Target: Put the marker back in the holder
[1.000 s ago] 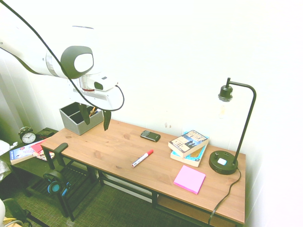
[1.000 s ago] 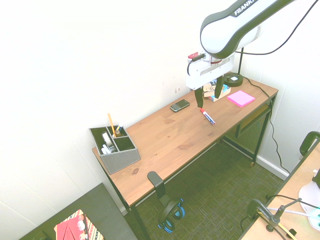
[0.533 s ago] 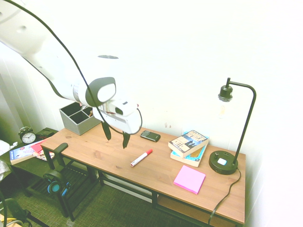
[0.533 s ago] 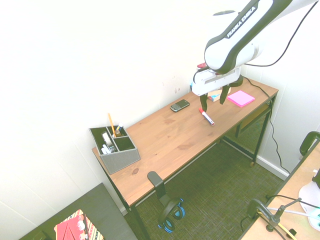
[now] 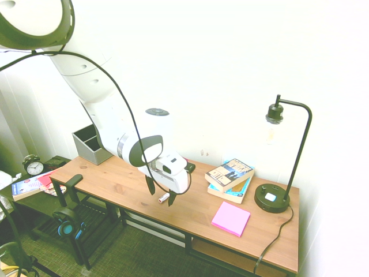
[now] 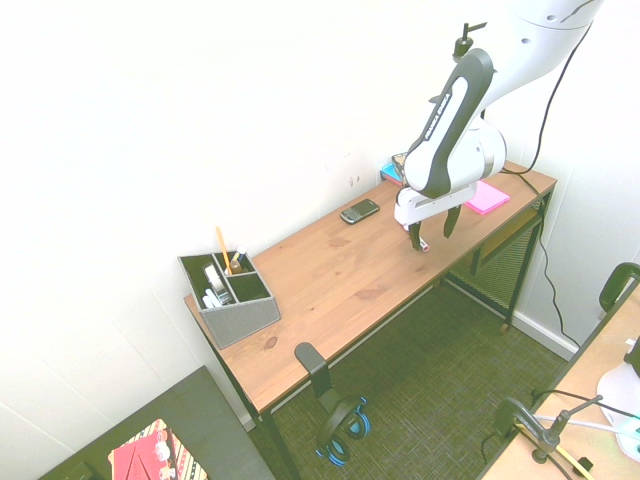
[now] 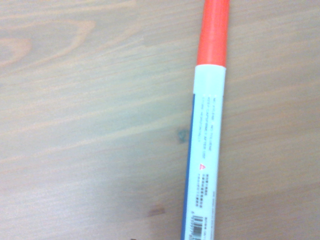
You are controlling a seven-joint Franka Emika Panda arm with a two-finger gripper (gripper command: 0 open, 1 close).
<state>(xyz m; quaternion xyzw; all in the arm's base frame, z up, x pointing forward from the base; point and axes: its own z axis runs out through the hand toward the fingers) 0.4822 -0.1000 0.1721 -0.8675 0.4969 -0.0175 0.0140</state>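
One end effector (image 5: 160,194), now lower, astride the marker (image 5: 164,198).

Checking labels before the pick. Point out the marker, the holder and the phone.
marker (image 7: 206,150): wrist view, on the white barrel below the red cap.
holder (image 6: 243,319): second exterior view, on the grey front wall.
phone (image 6: 359,211): second exterior view, on its dark face.
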